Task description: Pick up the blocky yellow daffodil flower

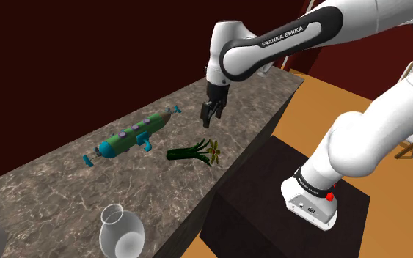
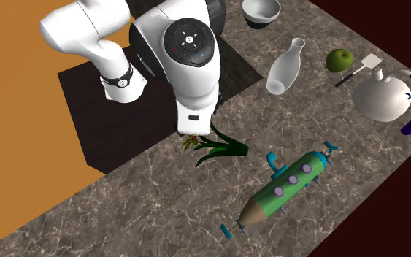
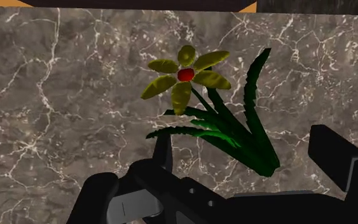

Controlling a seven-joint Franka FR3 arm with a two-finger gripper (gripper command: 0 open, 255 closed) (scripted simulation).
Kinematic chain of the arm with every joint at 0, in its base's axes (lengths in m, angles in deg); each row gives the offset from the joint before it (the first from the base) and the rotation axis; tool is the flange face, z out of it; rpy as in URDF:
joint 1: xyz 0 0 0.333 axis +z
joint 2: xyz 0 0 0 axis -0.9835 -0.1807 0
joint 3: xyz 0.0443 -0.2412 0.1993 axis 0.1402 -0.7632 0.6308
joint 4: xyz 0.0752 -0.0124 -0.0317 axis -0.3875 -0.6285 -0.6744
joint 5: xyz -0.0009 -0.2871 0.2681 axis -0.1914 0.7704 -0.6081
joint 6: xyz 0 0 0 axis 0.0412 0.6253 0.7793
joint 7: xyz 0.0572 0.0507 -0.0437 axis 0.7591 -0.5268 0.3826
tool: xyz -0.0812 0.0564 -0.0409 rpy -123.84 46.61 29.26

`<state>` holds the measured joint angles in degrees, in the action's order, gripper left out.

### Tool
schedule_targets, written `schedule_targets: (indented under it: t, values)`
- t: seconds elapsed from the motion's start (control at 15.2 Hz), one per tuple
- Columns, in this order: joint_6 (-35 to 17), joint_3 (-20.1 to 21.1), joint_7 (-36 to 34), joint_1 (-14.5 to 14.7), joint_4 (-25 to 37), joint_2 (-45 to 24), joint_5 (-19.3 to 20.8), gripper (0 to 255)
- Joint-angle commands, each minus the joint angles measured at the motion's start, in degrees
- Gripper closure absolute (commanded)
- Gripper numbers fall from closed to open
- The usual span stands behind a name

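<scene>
The flower (image 1: pixel 196 153) lies flat on the marble tabletop (image 1: pixel 50 194), near the edge that faces the stand (image 1: pixel 271 216). It has yellow petals, a red centre and green leaves. The gripper (image 1: pixel 212 117) hangs above the flower without touching it. The fingers (image 3: pixel 334 159) stand apart and are empty. A green toy submarine (image 1: pixel 131 137) lies near the flower, apart from it.

Dark marbled counter (image 1: pixel 50 192) below me, yellow daffodil flower (image 1: pixel 196 152) lying near its edge, green toy submarine (image 1: pixel 128 139) near it, pale carafe (image 1: pixel 120 233), green apple (image 2: pixel 339 60), white teapot (image 2: pixel 381 98)
</scene>
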<state>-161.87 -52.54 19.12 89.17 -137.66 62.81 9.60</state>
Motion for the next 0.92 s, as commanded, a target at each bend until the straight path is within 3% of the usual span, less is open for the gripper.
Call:
schedule_targets:
  t: [0.0,0.53,0.86]
  values:
    - [-2.26,0.92,-0.1,0.77,0.89,-4.21,-0.31,0]
    - [-9.64,3.89,-0.73,3.78,5.4,-20.33,-0.29,0]
    - [-13.36,3.81,-0.44,3.95,5.08,-23.76,-0.09,0]
